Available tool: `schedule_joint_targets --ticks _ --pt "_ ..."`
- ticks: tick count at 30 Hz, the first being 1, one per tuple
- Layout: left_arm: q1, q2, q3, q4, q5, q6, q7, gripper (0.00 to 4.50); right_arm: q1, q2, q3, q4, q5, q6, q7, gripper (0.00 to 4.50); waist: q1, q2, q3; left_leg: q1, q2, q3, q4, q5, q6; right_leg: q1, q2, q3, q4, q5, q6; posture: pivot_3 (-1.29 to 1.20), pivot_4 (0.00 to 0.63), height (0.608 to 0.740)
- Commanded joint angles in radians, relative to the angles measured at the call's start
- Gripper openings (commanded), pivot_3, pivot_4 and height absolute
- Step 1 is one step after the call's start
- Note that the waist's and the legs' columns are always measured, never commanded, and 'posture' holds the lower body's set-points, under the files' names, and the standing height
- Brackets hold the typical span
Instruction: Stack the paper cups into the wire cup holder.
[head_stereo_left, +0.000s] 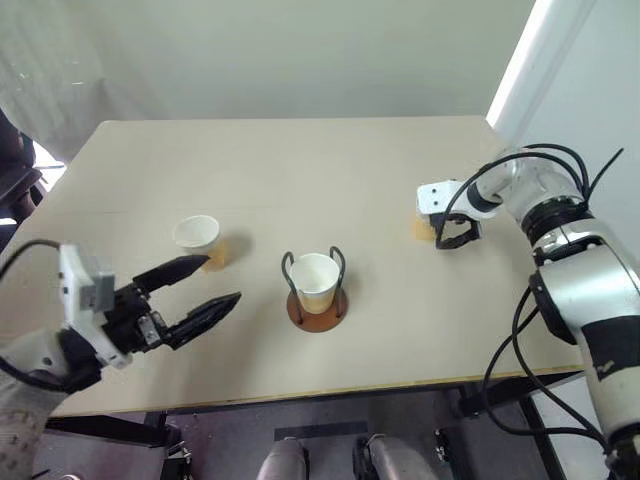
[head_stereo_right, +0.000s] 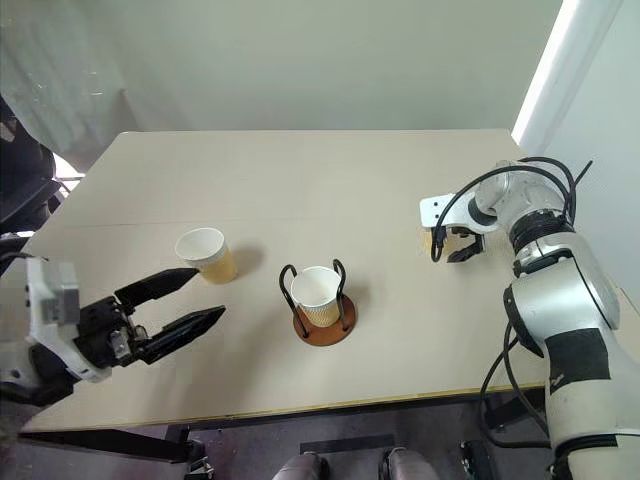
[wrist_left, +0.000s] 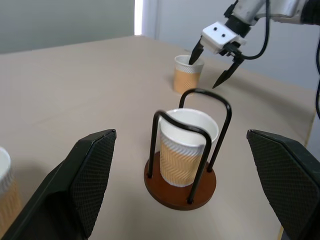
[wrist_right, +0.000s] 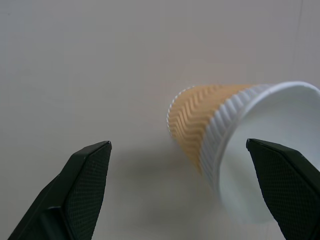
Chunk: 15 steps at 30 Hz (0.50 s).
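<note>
- The wire cup holder (head_stereo_left: 317, 298) stands upright on the beige desk (head_stereo_left: 300, 170), toward the near edge and about midway between the two arms; its reddish-brown disc base lies flat on the desk.
- One paper cup (head_stereo_left: 315, 281) sits upright inside the holder, between the two dark wire loops, mouth up. Its white inside looks empty, and its rim comes up to about the top of the loops.
- A second paper cup (head_stereo_left: 199, 240) stands upright on the desk to the left of the holder, well apart from it, mouth up and with nothing visible in it.
- A third paper cup (wrist_left: 187, 73) stands upright on the right side of the desk, farther back than the holder. It also appears empty.
- The left gripper (head_stereo_left: 200, 288) hovers near the front-left of the desk with its two black fingers spread wide and nothing between them. It lies just in front of the second cup and points toward the holder.
- The right gripper (wrist_left: 216, 65) hangs over the third cup, pointing downward, fingers apart. In the left wrist view one fingertip is at the cup's rim and the other is outside the cup wall; whether either touches the cup cannot be told.
</note>
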Motion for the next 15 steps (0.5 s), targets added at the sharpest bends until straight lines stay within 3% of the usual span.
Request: schedule_joint_targets --ticks 1,10,13,15 --pt "0.007 -0.022 -0.012 -0.023 0.05 -0.064 0.016 4.5 -0.011 -0.001 0.003 -0.005 -0.009 0.006 -0.015 4.47 0.001 0.0 0.0 0.0 0.0 0.0 0.0 0.0 0.0 0.0 0.0 0.0 0.0 0.0 0.0 0.0 0.15 0.74" --pt "0.058 -0.079 -0.084 -0.023 0.162 -0.166 0.017 4.5 0.008 0.013 0.013 -0.002 -0.027 0.011 -0.026 4.47 0.001 0.0 0.0 0.0 0.0 0.0 0.0 0.0 0.0 0.0 0.0 0.0 0.0 0.0 0.0 0.0 0.15 0.74" --pt "0.068 -0.087 -0.102 -0.023 0.188 -0.189 0.017 4.5 0.013 0.016 0.015 0.0 -0.03 0.013 -0.032 3.89 0.001 0.0 0.0 0.0 0.0 0.0 0.0 0.0 0.0 0.0 0.0 0.0 0.0 0.0 0.0 0.0 0.15 0.74" --pt "0.072 -0.09 -0.102 -0.024 0.19 -0.195 0.018 4.5 0.014 0.018 0.015 0.0 -0.031 0.015 -0.035 3.19 0.001 0.0 0.0 0.0 0.0 0.0 0.0 0.0 0.0 0.0 0.0 0.0 0.0 0.0 0.0 0.0 0.15 0.74"
